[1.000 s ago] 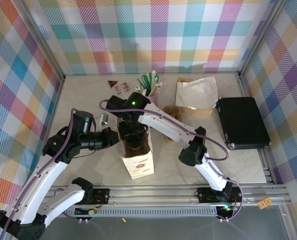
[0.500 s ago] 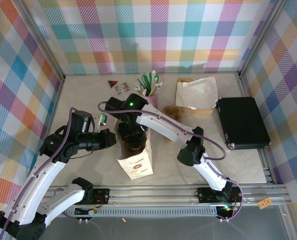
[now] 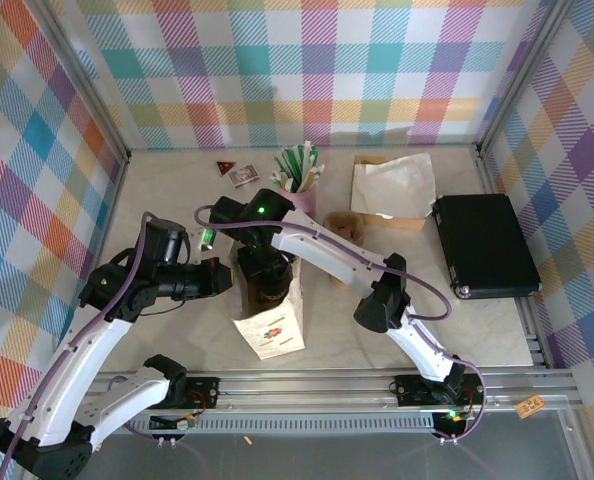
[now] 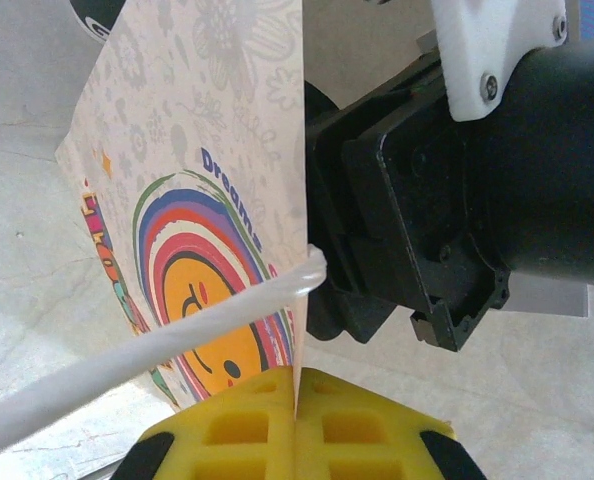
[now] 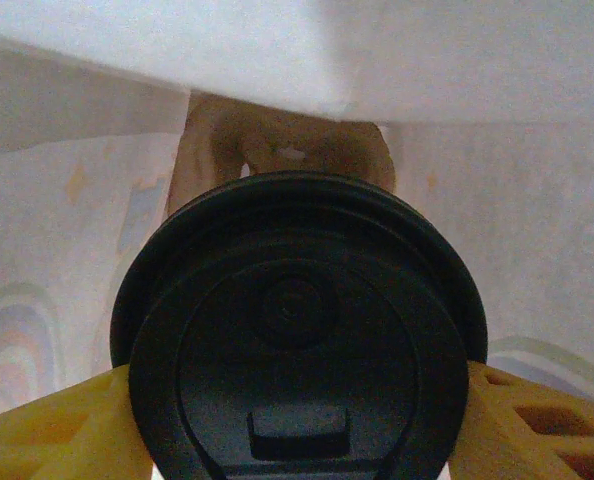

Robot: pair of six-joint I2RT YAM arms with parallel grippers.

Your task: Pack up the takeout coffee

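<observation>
The left gripper (image 4: 295,425) is closed tight on the edge of the paper bag (image 4: 192,190); the right gripper (image 5: 295,430) clamps the coffee cup (image 5: 297,300) between its fingers, inside the bag.

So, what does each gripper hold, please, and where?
Left gripper pinches the paper bag by its edge; right gripper grips the takeout coffee by its lid.
</observation>
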